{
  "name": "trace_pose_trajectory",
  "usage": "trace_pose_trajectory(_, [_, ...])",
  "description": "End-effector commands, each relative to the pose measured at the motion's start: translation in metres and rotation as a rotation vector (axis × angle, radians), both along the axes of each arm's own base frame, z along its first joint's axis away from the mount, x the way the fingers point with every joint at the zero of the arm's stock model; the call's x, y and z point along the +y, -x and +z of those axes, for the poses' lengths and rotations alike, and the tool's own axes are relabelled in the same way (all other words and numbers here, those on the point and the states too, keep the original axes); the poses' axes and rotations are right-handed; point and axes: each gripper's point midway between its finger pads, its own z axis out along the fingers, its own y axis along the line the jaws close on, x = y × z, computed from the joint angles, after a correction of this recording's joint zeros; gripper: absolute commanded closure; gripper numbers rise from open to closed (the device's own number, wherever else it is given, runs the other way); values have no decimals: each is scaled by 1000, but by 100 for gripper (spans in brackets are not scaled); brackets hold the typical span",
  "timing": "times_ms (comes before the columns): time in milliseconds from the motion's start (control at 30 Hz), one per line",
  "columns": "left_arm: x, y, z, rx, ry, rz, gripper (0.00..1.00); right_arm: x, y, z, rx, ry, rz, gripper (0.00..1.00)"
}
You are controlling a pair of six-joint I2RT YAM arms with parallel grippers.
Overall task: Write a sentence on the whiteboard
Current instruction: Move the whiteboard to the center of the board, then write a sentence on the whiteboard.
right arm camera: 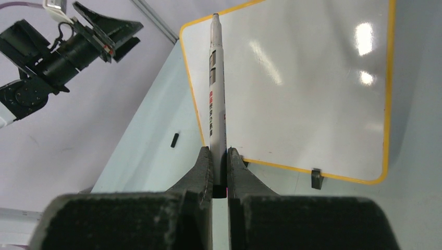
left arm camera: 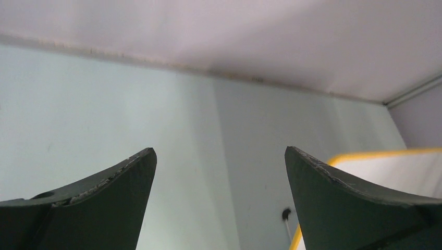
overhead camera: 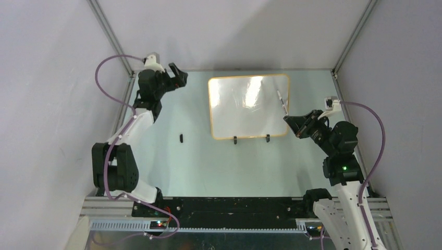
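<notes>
Right end effector [right arm camera: 219, 154]: pressed together on the tail of a white marker [right arm camera: 217, 88], pinching it between both dark fingers [right arm camera: 202, 167]. Marker straight out ahead of the fingertips, red print along the barrel, tip reaching a rounded corner of the whiteboard [right arm camera: 312, 88]. Impossible to tell whether tip and surface touch. Seen from above, same end effector [overhead camera: 290, 120] just off the board's right edge, marker [overhead camera: 282, 102] slanting across the orange-tan rim onto the white face near that side.

Left end effector [left arm camera: 220, 152]: spread wide, nothing between the two dark fingers [left arm camera: 120, 187]. Held above the far left corner of the tabletop [overhead camera: 172, 166], well apart from the board and turned toward it [overhead camera: 179, 76]. Only one yellow-rimmed corner of the board caught in its wrist view [left arm camera: 385, 172].

Whiteboard [overhead camera: 245, 112] at the far middle of the pale green tabletop, close to the back wall. Two small black stand feet [overhead camera: 235, 139] on its near edge. Bright patches of glare across its face.

Small black object [overhead camera: 181, 138] lying on the tabletop left of the board, apart from it and from both arms.
</notes>
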Motion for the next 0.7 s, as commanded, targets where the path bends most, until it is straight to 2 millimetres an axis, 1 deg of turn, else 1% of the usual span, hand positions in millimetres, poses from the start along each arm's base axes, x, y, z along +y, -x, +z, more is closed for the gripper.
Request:
trace_pose_trajectory(0, [3, -27, 74, -141, 32, 28, 0, 3, -11, 39, -61, -35, -25, 100])
trace_pose_trajectory(33, [3, -28, 79, -154, 41, 32, 1, 6, -12, 47, -68, -35, -37, 100])
trace_pose_trajectory(67, [5, -30, 89, -184, 61, 52, 1, 8, -17, 45, -51, -21, -39, 100])
trace_pose_trajectory(100, [6, -31, 93, -197, 74, 61, 1, 12, -18, 55, -67, -17, -53, 100])
trace_pose_trajectory(133, [7, -31, 95, -218, 98, 69, 0, 15, -22, 62, -70, 2, -62, 100])
trace_pose_trajectory(167, [4, -31, 95, -226, 107, 61, 1, 20, -24, 65, -69, 12, -82, 100])
trace_pose_trajectory(200, [0, -30, 93, -250, 112, 32, 1, 32, -23, 72, -67, 24, -60, 100])
trace_pose_trajectory(233, [-6, -29, 96, -281, 111, 0, 1, 30, -33, 69, -46, 44, -117, 100])
trace_pose_trajectory(267, [-8, -27, 87, -274, 98, -14, 1, 40, -28, 81, -54, 42, -102, 100])
trace_pose_trajectory(300, [-12, -27, 85, -284, 90, -36, 1, 36, -39, 78, -28, 65, -180, 100])
trace_pose_trajectory(333, [-14, -27, 81, -281, 79, -48, 1, 46, -33, 90, -26, 56, -176, 100])
trace_pose_trajectory(367, [-21, -27, 79, -277, 70, -93, 1, 37, -45, 86, 1, 78, -297, 100])
trace_pose_trajectory(400, [-31, -23, 78, -270, 65, -165, 1, 45, -39, 96, -1, 80, -310, 100])
trace_pose_trajectory(433, [-36, -24, 76, -250, 52, -206, 1, 37, -48, 88, 25, 125, -418, 100])
trace_pose_trajectory(467, [-45, -20, 75, -241, 51, -272, 1, 36, -46, 98, 9, 127, -484, 100])
trace_pose_trajectory(500, [-48, -21, 73, -230, 55, -295, 1, 42, -50, 98, 10, 152, -507, 100])
trace_pose_trajectory(533, [-52, -20, 72, -230, 63, -322, 0, 48, -49, 98, 5, 169, -517, 100])
trace_pose_trajectory(567, [-53, -20, 70, -241, 77, -325, 0, 57, -53, 95, 11, 183, -505, 100])
trace_pose_trajectory(600, [-55, -19, 70, -249, 86, -332, 0, 66, -54, 92, 18, 183, -461, 100])
trace_pose_trajectory(633, [-55, -18, 70, -267, 103, -332, 1, 72, -58, 91, 24, 176, -432, 100])
trace_pose_trajectory(667, [-55, -19, 72, -279, 108, -325, 1, 87, -56, 89, 32, 162, -345, 100])
